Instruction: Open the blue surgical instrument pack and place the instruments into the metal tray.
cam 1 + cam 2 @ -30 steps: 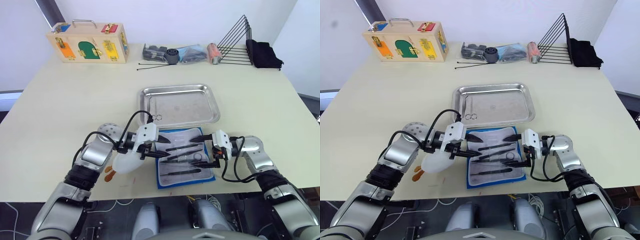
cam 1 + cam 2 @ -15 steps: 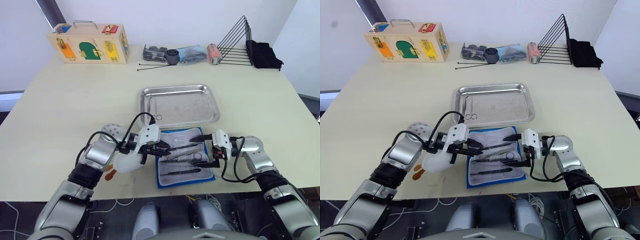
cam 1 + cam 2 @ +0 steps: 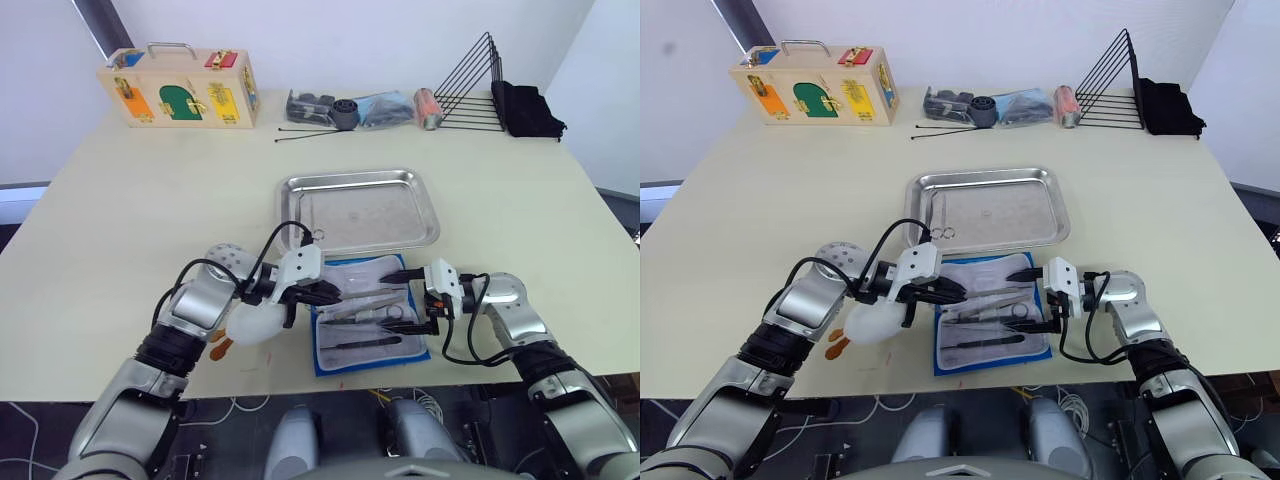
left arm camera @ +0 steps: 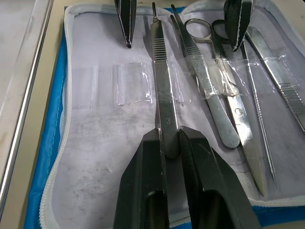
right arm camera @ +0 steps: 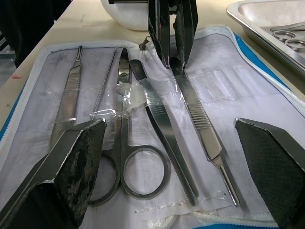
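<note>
The blue surgical instrument pack (image 3: 322, 362) lies open near the table's front edge, pale lining up. Several instruments are tucked under its clear strips: a flat metal handle (image 4: 162, 95), scissors (image 4: 209, 90), forceps and a thin probe. My left gripper (image 4: 169, 138) reaches in from the pack's left side and is shut on the flat handle's end. My right gripper (image 5: 169, 125) stands open over the pack's right side, its fingers wide apart with nothing between them. The metal tray (image 3: 425, 205) sits just behind the pack, with one pair of scissors (image 3: 938, 225) at its left end.
A white rounded toy (image 3: 250, 322) lies under my left wrist. Along the table's back stand a wooden latch box (image 3: 180, 88), a bag of dark parts (image 3: 385, 108), two thin black rods (image 3: 305, 132), a black wire rack (image 3: 470, 85) and a black cloth (image 3: 528, 108).
My left gripper stayed over the pack and went from open to shut on the flat handle. The right gripper has stayed put.
</note>
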Available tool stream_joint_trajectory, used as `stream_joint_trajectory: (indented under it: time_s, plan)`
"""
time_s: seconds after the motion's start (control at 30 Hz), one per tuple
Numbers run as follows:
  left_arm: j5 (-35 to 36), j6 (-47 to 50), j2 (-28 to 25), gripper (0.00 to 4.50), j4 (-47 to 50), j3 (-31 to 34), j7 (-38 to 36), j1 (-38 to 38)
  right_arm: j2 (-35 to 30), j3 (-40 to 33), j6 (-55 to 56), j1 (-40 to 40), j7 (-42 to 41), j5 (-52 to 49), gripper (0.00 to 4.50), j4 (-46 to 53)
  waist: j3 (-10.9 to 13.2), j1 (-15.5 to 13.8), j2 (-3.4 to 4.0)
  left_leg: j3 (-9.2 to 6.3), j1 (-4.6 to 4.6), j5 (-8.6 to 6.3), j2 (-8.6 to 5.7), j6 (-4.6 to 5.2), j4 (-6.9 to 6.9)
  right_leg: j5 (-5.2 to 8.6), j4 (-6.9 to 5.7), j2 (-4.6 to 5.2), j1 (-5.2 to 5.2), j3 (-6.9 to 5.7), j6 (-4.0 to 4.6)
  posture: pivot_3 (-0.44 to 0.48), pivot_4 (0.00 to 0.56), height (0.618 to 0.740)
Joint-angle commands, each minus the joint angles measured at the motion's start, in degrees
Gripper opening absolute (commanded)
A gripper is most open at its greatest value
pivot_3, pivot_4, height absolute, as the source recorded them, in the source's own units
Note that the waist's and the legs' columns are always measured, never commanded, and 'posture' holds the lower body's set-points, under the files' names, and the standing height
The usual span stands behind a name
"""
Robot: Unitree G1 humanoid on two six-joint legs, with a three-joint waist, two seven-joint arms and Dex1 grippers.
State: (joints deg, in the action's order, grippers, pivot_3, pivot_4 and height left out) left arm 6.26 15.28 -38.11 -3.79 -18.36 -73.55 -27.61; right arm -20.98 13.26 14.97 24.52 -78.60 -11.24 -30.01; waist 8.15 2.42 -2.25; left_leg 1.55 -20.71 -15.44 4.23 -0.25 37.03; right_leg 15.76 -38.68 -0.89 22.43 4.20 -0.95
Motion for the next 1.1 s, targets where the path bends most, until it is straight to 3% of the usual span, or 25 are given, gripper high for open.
stream_joint_trajectory:
  time_s: [0.03, 0.47, 1.1]
  plan:
    - [1.11, 3.35, -1.35, 0.02, 4.06, 1.24, -0.28, -0.59, -0.14, 4.33, -2.19, -3.40, -0.16, 4.52, 4.50, -3.99, 0.00, -0.01, 0.00, -0.01, 0.00, 0.00, 0.00, 0.00, 0.00, 0.00, 0.00, 0.00, 0.00, 0.00, 0.00, 0.000, 0.150, 0.740]
    - [2.92, 11.84, -7.53, 0.02, 11.41, 1.97, -2.33, -2.06, 0.28, 4.62, -1.96, -2.78, -0.42, 4.79, 4.50, -5.00, 0.04, 0.07, 0.03, -0.05, -0.01, 0.00, 0.00, 0.00, 0.03, 0.02, -0.02, -0.02, 0.01, -0.02, 0.00, 0.000, 0.150, 0.740]
    - [4.76, 10.01, -16.98, 0.02, 11.91, 4.02, -7.76, -1.52, 1.00, 4.67, -1.76, -2.75, -0.25, 4.77, 4.50, -5.20, 0.07, 0.13, 0.06, -0.07, -0.01, 0.00, 0.01, 0.00, 0.03, 0.07, -0.11, -0.06, 0.08, -0.02, 0.07, 0.000, 0.150, 0.740]
